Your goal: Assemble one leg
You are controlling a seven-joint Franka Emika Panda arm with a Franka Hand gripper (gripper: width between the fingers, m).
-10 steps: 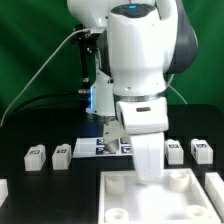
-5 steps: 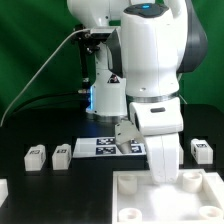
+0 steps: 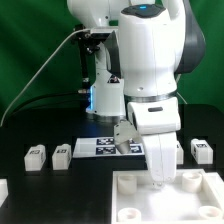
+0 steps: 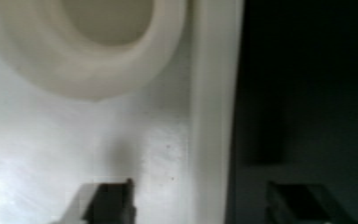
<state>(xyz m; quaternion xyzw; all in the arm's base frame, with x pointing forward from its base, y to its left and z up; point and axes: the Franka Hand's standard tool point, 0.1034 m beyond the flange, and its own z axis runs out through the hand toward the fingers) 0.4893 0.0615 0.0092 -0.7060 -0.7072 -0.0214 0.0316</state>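
Two white legs with square markers lie on the black table at the exterior view's left, one (image 3: 37,155) beside the other (image 3: 62,155). A third leg (image 3: 201,150) lies at the right, with another (image 3: 179,151) half hidden behind the arm. My gripper (image 3: 160,182) is down on the far rim of the large white tray-like piece (image 3: 150,206). In the wrist view my gripper (image 4: 204,200) straddles that rim. One finger (image 4: 108,200) is over the white piece (image 4: 87,130) and the other is over the dark table. A round corner socket (image 4: 105,40) lies ahead. No leg is held.
The marker board (image 3: 100,147) lies behind the tray piece, partly hidden by the arm. A white block (image 3: 3,188) sits at the left edge. The arm's bulk hides the middle of the table.
The arm and the tray-like piece slid together toward the exterior view's right between the first two frames. Since then the arm has shifted slightly left and my gripper has begun to open. The legs stayed where they were.
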